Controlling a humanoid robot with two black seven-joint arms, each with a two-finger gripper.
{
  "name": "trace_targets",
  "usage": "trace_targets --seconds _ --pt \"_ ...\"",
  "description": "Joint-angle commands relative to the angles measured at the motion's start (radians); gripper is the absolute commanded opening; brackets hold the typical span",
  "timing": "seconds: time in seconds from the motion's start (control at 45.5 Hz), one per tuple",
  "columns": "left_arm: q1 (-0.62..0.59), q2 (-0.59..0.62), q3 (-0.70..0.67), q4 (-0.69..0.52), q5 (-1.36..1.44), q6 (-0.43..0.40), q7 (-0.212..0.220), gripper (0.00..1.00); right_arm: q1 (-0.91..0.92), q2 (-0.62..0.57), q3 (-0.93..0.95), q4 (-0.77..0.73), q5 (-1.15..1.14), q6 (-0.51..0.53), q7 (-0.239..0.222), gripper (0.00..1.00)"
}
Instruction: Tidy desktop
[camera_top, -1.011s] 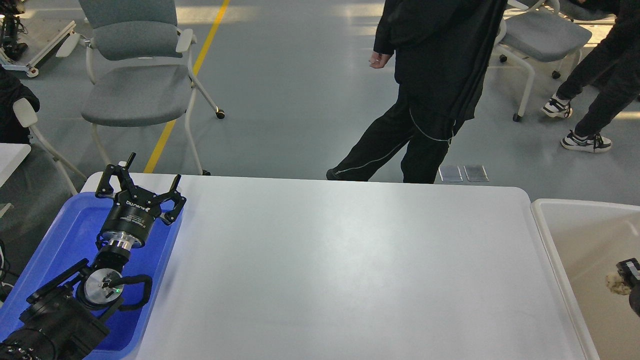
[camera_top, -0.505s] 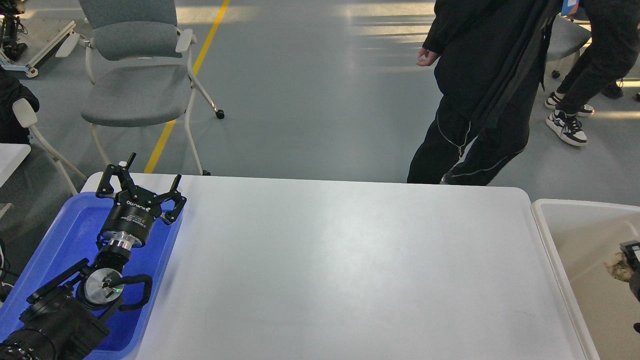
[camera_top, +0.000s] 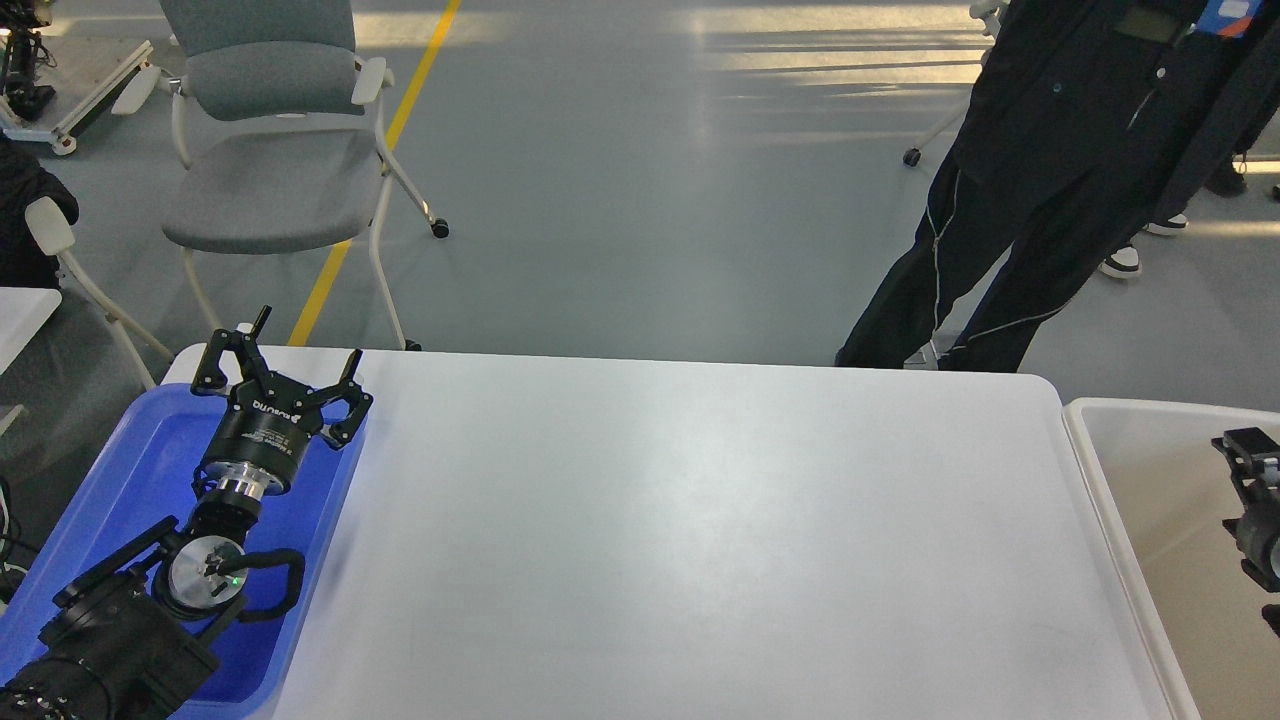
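Note:
The white desktop (camera_top: 700, 540) fills the middle of the head view and nothing lies on it. My left gripper (camera_top: 288, 350) is open and empty. It hovers over the far end of the blue tray (camera_top: 120, 470) at the desktop's left edge. My right gripper (camera_top: 1250, 455) shows only in part at the right edge of the view, above the off-white bin (camera_top: 1120, 500). Its fingers cannot be told apart. No object shows in it.
A grey chair (camera_top: 270, 150) stands beyond the table's far left corner. A person in black (camera_top: 1040, 200) stands at the far right corner of the table. Another white table's corner (camera_top: 20, 310) shows at the left.
My right gripper has risen at the right edge, and the beige crumpled lump seen by it before no longer shows. The person in black has walked to the right. My left arm has not moved.

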Motion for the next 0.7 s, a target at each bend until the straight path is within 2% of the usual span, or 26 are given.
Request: trace_targets --seconds 0.0,0.088,0.176,0.33,0.396,0.484,0.549,0.615,0.681 --pt "0.001 0.0 0.0 0.0 0.0 0.0 0.0 1.0 0.013 -0.031 0.211 0.005 0.087 0.29 0.02 1.0" --pt "-0.001 0.0 0.0 0.0 0.002 0.0 0.0 1.0 0.021 -0.025 0.274 0.031 0.087 0.36 0.02 1.0" --pt "-0.001 0.0 0.0 0.0 0.002 0.0 0.0 1.0 0.018 -0.025 0.311 0.126 0.087 0.38 0.02 1.0" --pt "0.001 0.0 0.0 0.0 0.002 -0.001 0.0 1.0 -0.033 -0.053 0.366 0.444 0.098 0.356 0.019 1.0" --pt "0.001 0.0 0.0 0.0 0.002 -0.001 0.0 1.0 -0.073 -0.074 0.429 0.585 0.108 0.29 0.02 1.0" --pt "-0.001 0.0 0.0 0.0 0.002 0.0 0.0 1.0 -0.091 -0.071 0.491 0.677 0.099 0.096 0.023 1.0" --pt "-0.001 0.0 0.0 0.0 0.002 -0.001 0.0 1.0 -0.094 -0.053 0.489 0.702 0.087 0.058 0.028 1.0" --pt "0.001 0.0 0.0 0.0 0.002 0.0 0.0 1.0 -0.097 -0.03 0.508 0.7 0.062 0.028 0.058 1.0" --pt "0.001 0.0 0.0 0.0 0.002 -0.001 0.0 1.0 -0.1 -0.018 0.537 0.705 0.046 -0.044 0.136 1.0"
